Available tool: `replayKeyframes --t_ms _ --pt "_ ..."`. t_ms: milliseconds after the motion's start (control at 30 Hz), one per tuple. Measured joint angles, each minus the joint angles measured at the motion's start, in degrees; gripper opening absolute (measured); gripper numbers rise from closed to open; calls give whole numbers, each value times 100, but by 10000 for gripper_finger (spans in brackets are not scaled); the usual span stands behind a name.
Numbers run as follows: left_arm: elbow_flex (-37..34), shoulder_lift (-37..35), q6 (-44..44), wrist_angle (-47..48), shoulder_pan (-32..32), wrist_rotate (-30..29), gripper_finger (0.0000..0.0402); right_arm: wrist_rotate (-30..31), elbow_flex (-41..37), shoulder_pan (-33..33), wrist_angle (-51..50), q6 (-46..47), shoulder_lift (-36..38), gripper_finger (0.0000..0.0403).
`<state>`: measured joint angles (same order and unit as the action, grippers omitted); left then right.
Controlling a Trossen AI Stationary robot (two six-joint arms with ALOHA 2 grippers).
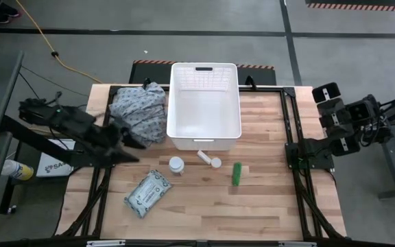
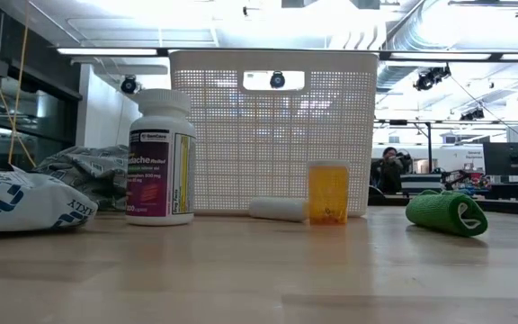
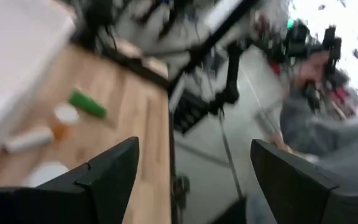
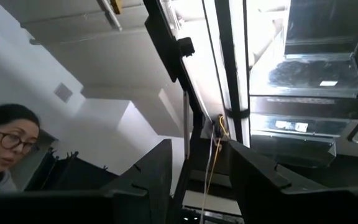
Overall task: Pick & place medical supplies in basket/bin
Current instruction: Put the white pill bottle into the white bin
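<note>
The medical supplies lie on the wooden table in front of the white bin (image 1: pixel 204 106). They are a white pill bottle (image 1: pixel 176 165) standing upright, a white tube (image 1: pixel 208 159) lying on its side, a small orange piece (image 2: pixel 328 192), a green rolled-up bandage wrap and a flat pale packet (image 1: pixel 147 193). My left gripper (image 3: pixel 194 168) is open and raised over the table's left part beside the grey-blue cloth (image 1: pixel 139 113), with nothing between its fingers. My right arm (image 1: pixel 345 127) stays beyond the table's right edge. Its gripper (image 4: pixel 201 180) tips up toward the ceiling, fingers apart and empty.
The patterned cloth lies bunched against the bin's left wall. Black frame rails run along the table's left and right edges. A person (image 3: pixel 328 124) is in the room past the table. Bare wood lies near the front edge.
</note>
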<state>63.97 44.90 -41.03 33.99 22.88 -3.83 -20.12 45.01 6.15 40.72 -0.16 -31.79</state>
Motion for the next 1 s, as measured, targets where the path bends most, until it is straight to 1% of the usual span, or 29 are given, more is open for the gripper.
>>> replayKeyframes --t_ms 100,167,367,533,600,733,867,1000 --pt "67 395 -84 -15 1 510 342 1 0 0 -75 18 -2 142" --pt "67 620 -86 5 4 670 342 0 0 0 -129 21 -2 142" --pt "67 1185 -88 176 1 842 342 0 0 0 -190 19 -2 142" --pt "69 1564 -87 507 1 848 342 0 0 0 -239 34 -2 142" --pt "69 1684 -86 693 1 816 342 0 0 0 -244 36 -2 142" --pt "69 1949 -171 1002 1 522 342 0 0 0 -310 36 -2 142" --pt "69 2159 -172 1030 -1 278 342 2 0 0 -383 36 -2 142" --pt "69 2410 -157 1067 1 -147 342 1 0 0 -454 39 -2 142"
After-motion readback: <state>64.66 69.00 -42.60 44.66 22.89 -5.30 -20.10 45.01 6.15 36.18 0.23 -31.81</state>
